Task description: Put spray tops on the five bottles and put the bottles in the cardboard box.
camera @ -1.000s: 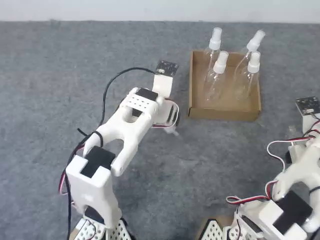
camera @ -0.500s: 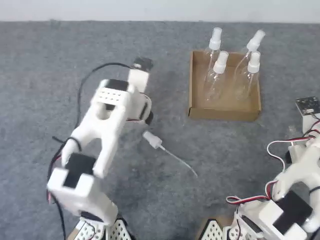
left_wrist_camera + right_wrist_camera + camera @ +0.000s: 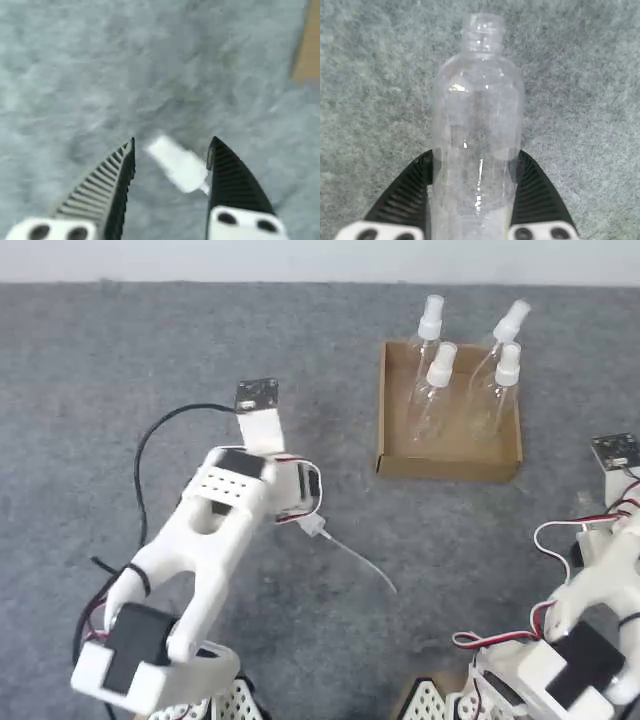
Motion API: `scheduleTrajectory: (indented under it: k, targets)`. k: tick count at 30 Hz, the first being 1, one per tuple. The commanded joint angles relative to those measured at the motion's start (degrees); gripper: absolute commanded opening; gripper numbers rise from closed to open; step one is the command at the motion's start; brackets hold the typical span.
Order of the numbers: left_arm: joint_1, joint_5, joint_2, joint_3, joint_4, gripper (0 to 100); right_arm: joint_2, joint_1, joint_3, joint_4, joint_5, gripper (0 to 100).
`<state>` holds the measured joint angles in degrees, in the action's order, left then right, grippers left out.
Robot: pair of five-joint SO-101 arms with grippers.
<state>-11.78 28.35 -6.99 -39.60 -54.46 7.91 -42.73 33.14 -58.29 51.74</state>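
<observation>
Fifth spray top lying loose on the table, open bottle being held ready

The spray top is lying on its side, well apart from the cardboard box. The left claw is hovering spread on either side of it, seemingly lining up a grasp. The right claw is pinching the uncapped bottle, neck pointing outward, probably for capping. Four capped bottles are sitting in the box.

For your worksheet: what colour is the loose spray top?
White; the spray top shows best in the left wrist view.
</observation>
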Motion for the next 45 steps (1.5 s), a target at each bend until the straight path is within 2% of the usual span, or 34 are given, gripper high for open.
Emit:
scheduleTrajectory:
  k: [1,12,15,21,25,29,38,43,45]
  targets:
    - [-2.8,5.0,0.3,0.5,2.4,22,0.4,0.6,-4.0,0.4,0.4,1.7]
    - [-4.6,3.3,11.3,2.1,2.0,21,0.7,0.6,-4.0,0.4,0.4,1.7]
    - [-4.2,-2.9,11.3,2.0,2.0,21,0.8,0.4,-4.0,0.4,0.6,1.7]
    - [-0.6,-22.2,9.3,2.2,-0.5,21,0.9,0.2,-4.0,0.4,0.7,1.7]
    - [2.6,-28.6,7.5,2.2,-2.4,21,0.9,0.4,-4.0,0.4,0.7,1.7]
    - [5.0,-34.6,7.6,2.1,-2.5,17,0.9,0.5,-4.0,0.4,0.7,1.7]
    - [6.1,-36.0,8.1,2.0,-0.1,15,0.9,0.5,-4.0,0.4,0.5,1.7]
    - [5.5,-34.2,8.4,2.5,0.0,7,0.9,0.5,-4.0,0.4,0.6,1.7]
    - [3.7,-36.4,8.5,3.2,-0.4,6,0.8,0.5,-4.0,0.4,0.6,1.7]
